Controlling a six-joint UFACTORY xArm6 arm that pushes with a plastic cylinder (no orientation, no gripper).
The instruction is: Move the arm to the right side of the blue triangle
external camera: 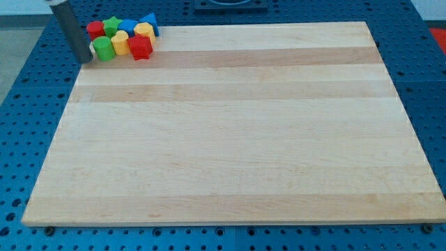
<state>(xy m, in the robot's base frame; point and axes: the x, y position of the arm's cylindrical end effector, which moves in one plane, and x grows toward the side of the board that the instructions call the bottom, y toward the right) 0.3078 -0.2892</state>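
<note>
The blue triangle (149, 21) sits at the board's top left corner, at the right end of a tight cluster of blocks. My rod comes down from the view's top left, and my tip (86, 58) rests at the board's left edge, just left of a green block (103, 48). The tip is left of the whole cluster, with the cluster between it and the blue triangle.
The cluster also holds a red block (95, 29), a green block (111, 26), a blue block (127, 26), two yellow blocks (120, 43) (143, 31) and a red block (140, 47). The wooden board (230, 139) lies on a blue perforated table (28, 125).
</note>
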